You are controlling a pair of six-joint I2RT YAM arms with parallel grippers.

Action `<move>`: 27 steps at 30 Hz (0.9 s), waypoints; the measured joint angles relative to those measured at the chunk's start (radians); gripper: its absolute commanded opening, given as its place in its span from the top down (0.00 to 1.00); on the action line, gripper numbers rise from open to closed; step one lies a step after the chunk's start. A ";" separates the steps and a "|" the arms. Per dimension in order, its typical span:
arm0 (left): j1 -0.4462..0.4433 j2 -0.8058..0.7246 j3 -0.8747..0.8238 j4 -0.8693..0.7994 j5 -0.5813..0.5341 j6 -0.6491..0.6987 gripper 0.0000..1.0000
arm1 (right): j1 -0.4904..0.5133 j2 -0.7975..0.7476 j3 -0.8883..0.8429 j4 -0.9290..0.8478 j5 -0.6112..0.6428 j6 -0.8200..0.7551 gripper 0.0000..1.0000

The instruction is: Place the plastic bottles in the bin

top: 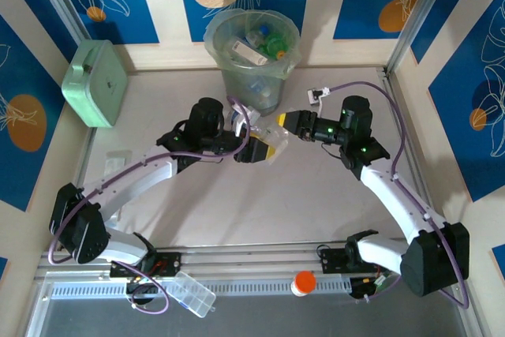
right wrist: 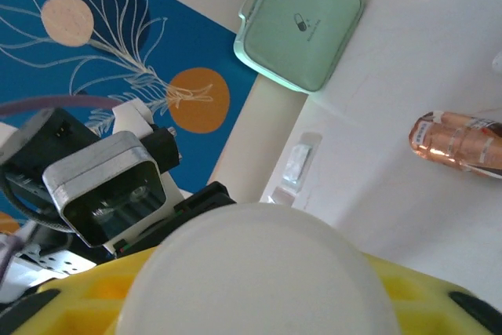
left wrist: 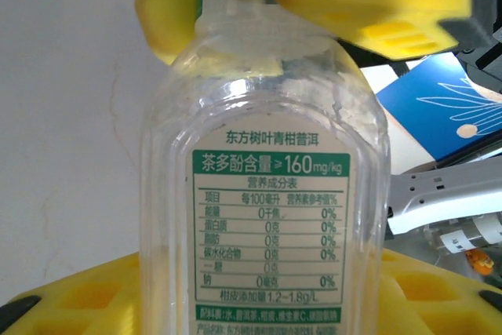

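Left gripper (top: 263, 150) clamps the clear green-label bottle (left wrist: 267, 217) at its body, right gripper (top: 284, 121) is closing on its neck; release one before swinging to the bin (top: 237, 76).

My left gripper (top: 259, 150) is clamped on a clear bottle (top: 273, 147) over the middle of the table (top: 237, 211), just in front of the bin (top: 235, 84). The bin stands at the far edge with several bottles (top: 268, 43) lying inside. My right gripper (top: 286, 121) has its yellow fingertips at the clear bottle's other end. A mint green box (top: 96, 84) leans in the far left corner. An orange-capped jar (top: 304, 282) sits at the near edge.
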 measured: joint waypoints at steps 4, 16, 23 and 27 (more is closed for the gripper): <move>0.000 -0.020 -0.001 0.010 -0.003 0.003 0.14 | 0.000 -0.016 0.005 0.003 0.016 -0.002 0.70; -0.002 -0.536 -0.146 -0.121 -0.661 0.174 0.06 | -0.047 0.184 0.388 -0.109 0.144 -0.014 0.73; -0.002 -0.639 -0.277 -0.157 -0.881 0.245 0.06 | -0.077 0.472 0.793 -0.206 0.261 -0.032 0.73; -0.002 -0.607 -0.298 -0.190 -0.895 0.261 0.06 | -0.082 0.687 1.075 -0.287 0.304 -0.045 0.73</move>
